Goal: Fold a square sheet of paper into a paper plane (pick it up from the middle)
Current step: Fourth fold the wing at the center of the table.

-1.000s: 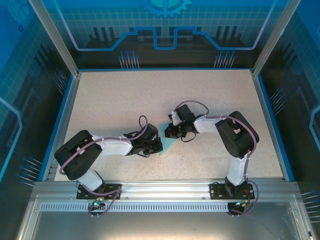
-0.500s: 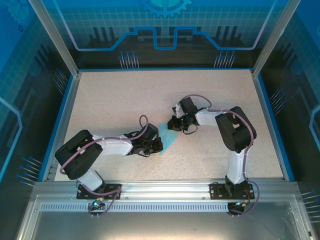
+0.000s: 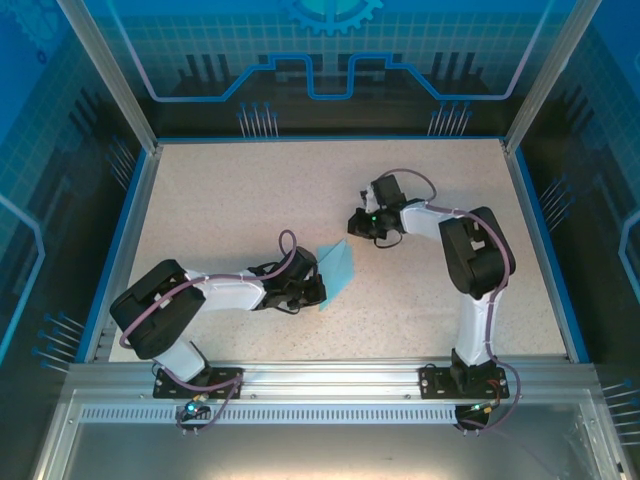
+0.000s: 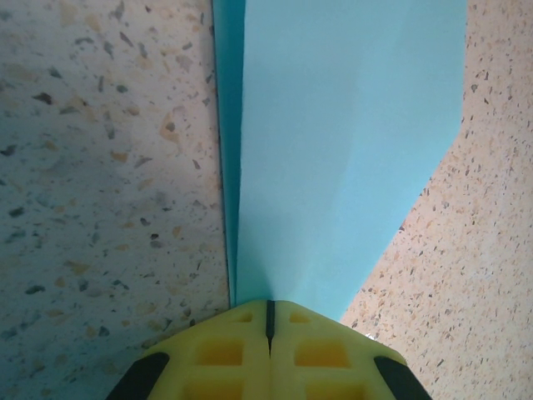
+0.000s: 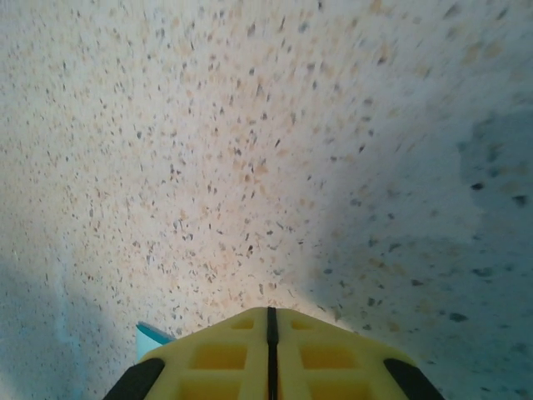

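Now that the right gripper (image 3: 356,226) has backed off toward one o'clock, fingers pressed together and empty, the folded sheet of paper (image 3: 338,270) sits mid-worktop (image 3: 220,200) — pinched at its seven-o'clock end by the left gripper (image 3: 320,288) alone — so that crease looks finished.

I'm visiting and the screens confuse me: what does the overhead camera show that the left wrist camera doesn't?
Overhead adds the whole scene: the left arm, the right arm, the right gripper shut and apart from the light-blue paper, and the blue-edged table. The left wrist adds close detail: the left gripper pinched shut on the paper's end, with a fold line running away from it. Both share the folded paper against the speckled tabletop.
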Tool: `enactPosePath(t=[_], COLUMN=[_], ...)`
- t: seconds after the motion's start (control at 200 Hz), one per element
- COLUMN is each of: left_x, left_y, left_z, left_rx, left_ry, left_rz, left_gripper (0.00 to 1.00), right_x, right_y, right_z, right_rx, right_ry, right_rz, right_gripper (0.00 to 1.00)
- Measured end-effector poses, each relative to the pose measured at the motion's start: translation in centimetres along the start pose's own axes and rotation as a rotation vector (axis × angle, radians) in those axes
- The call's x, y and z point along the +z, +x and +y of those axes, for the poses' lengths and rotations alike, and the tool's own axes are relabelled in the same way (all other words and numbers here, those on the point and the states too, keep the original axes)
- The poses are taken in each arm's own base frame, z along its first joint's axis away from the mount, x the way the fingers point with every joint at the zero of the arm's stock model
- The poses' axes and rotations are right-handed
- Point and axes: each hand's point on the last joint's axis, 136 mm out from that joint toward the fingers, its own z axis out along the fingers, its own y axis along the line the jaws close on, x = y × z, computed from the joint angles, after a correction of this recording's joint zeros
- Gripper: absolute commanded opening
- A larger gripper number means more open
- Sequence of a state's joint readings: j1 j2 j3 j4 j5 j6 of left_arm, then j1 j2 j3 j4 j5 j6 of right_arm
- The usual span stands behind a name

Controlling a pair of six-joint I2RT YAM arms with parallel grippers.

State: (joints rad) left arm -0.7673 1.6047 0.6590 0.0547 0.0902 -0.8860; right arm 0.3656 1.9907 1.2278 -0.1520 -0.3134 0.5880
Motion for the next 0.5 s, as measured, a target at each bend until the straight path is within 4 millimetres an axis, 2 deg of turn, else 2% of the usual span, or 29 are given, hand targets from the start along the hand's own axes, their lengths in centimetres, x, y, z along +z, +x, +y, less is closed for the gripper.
enactPosePath(t=[0.18, 0.3, 0.4, 0.5], left_x=[-0.2, -0.9, -2.1, -3.5], left_y=[0.1, 0.6, 0.5, -0.5], left_z=[0.0, 0.3, -0.2, -1.4], left_rx=[0.002, 0.004, 0.025, 0.037], left_ry=[-0.002, -0.021, -0.011, 0.019], left_rz=[0.004, 0.021, 0.013, -0.033], left_gripper=[0.02, 0.16, 0.29, 0.34], right_x=[-3.6, -5.4, -5.6, -5.5], right_y=[0.7, 3.3, 6.1, 8.3], right_z=[1.9, 3.4, 4.1, 4.5], right_rx=[-0.053, -0.095, -0.123, -0.141], right_ry=[-0.018, -0.038, -0.046, -0.041], right_rz=[-0.051, -0.050, -0.016, 0.013], right_gripper=[0.21, 0.28, 0.35, 0.41])
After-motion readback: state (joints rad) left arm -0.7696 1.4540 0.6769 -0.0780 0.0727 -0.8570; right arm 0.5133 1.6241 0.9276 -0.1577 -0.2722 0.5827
